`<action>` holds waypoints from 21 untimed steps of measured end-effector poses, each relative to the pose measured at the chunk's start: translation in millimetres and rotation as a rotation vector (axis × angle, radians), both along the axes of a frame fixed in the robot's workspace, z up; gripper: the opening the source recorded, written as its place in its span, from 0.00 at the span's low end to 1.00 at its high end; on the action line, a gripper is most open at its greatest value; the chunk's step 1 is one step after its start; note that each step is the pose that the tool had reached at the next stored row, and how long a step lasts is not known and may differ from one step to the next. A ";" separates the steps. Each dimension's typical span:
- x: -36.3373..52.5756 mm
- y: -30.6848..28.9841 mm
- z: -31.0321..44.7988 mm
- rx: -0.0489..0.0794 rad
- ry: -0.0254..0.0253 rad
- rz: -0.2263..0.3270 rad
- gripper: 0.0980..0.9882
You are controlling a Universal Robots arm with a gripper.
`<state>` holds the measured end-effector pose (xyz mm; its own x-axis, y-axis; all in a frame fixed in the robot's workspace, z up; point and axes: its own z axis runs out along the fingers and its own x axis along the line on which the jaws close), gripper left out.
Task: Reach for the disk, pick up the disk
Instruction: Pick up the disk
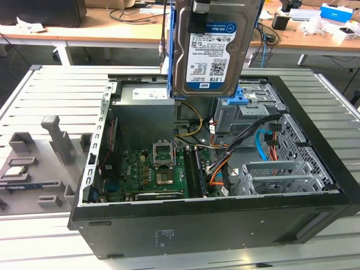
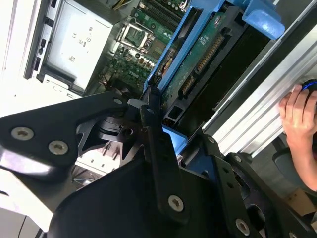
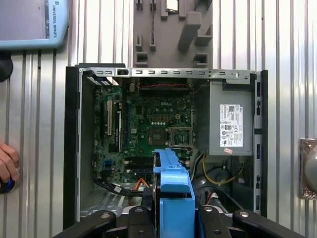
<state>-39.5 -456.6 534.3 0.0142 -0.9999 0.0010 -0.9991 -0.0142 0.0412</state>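
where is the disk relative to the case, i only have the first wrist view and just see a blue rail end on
Observer: In the exterior view the disk is held upright, up above the interior of the open computer case.
Operator: is the gripper really clamped on it
Observer: Yes. In the second wrist view the gripper is shut on the disk, with its black fingers against the blue rails.
Operator: which face points at the exterior camera
Observer: The white-and-blue label faces that camera.
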 end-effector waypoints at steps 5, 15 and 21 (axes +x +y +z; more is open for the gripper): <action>0.0 -7.5 0.0 0.000 0.0000 0.000 0.30; 0.0 -21.2 0.0 0.000 0.0000 0.000 0.30; 0.0 -40.2 -0.1 0.000 -0.0001 0.000 0.30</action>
<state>-39.5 -496.8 534.1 0.0142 -0.9999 0.0009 -0.9991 -0.0142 0.0411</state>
